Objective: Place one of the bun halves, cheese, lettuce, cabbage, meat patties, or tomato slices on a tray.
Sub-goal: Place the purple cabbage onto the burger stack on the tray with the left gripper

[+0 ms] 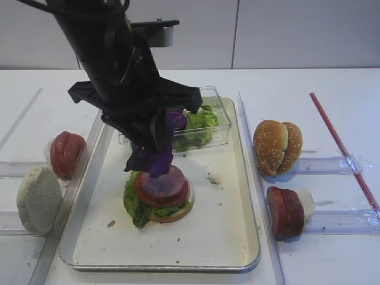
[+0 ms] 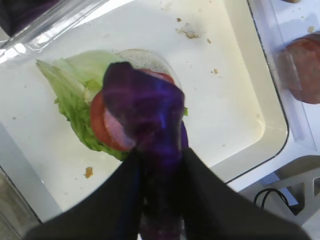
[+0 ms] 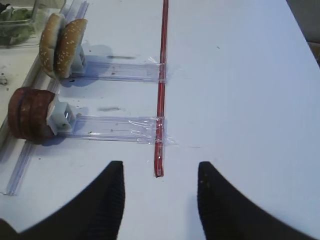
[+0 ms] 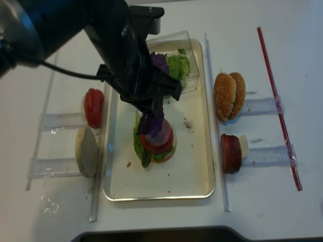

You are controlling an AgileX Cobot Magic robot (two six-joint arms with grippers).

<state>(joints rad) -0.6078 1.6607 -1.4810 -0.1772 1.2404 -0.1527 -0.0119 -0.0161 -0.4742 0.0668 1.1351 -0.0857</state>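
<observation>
Left gripper (image 2: pixel 157 165) pinched shut on cabbage (image 2: pixel 142 107), leaf hanging above stack at tray (image 1: pixel 228 228) centre. Step judged: placing cabbage. Next: lower onto tomato slice (image 1: pixel 163 187), release. Right gripper (image 3: pixel 160 197) agape, empty, at 3 o'clock.

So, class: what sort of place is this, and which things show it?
Probably a robot lab's burger station: a tray with a half-built burger, buns in clear racks, and the left hand holding cabbage.
</observation>
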